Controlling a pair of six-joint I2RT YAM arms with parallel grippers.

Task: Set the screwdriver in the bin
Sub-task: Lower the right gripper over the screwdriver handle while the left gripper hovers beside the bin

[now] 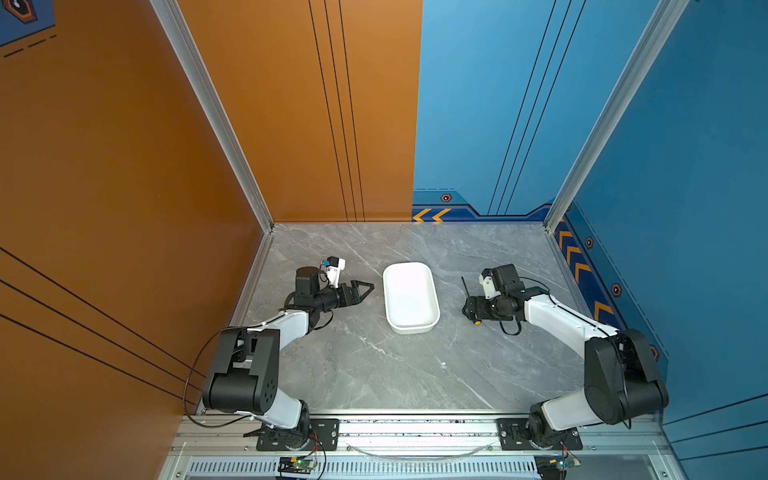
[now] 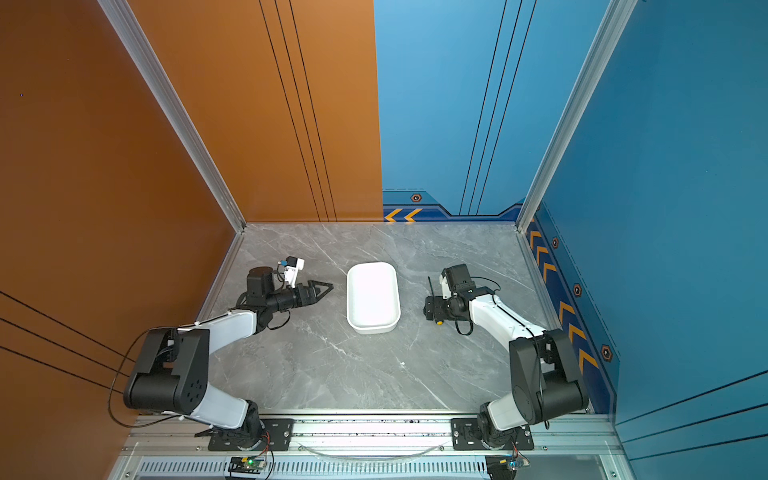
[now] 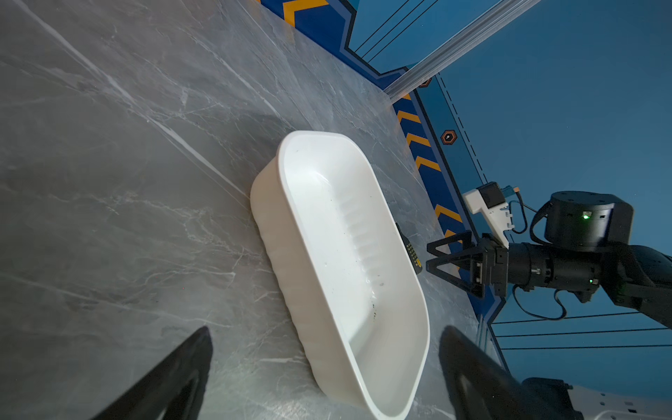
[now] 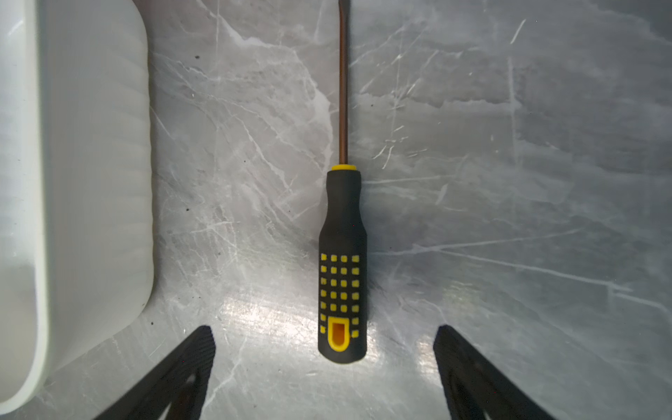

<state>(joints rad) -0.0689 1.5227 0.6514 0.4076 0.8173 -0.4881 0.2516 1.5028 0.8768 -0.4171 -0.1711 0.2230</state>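
I read the job as barely begun: nothing is in the bin [image 1: 413, 329] yet, and its white inside shows bare in both top views. The screwdriver [image 4: 342, 262] lies flat on the grey table [image 1: 374, 365]. In a top view it sits at the bin's 3 o'clock, close by but not touching. Its thin shaft [image 1: 464, 286] points toward 12 o'clock and its yellow end cap [image 1: 478, 321] toward 6 o'clock.

The right gripper [image 4: 323, 331] hangs directly over the handle, pointing down at it. In the right wrist view its two fingers stand wide apart, one on each side of the butt end, with clear table between each finger and the black rubber. It holds nothing. I cannot tell from here how high the fingertips are above the table.

The left gripper [image 1: 365, 286] waits at the bin's 9 o'clock, a short way off, facing it. Its fingers are spread wide as well and are empty, and it looks like a spectator for this one.

By my judgement everything that matters is yet to do:
- lower onto the handle and close on it
- lift the screwdriver
- carry it toward 9 o'clock over the near rim
- let go inside the bin

The screwdriver already lies roughly parallel to the bin's long side, so little turning should be needed.
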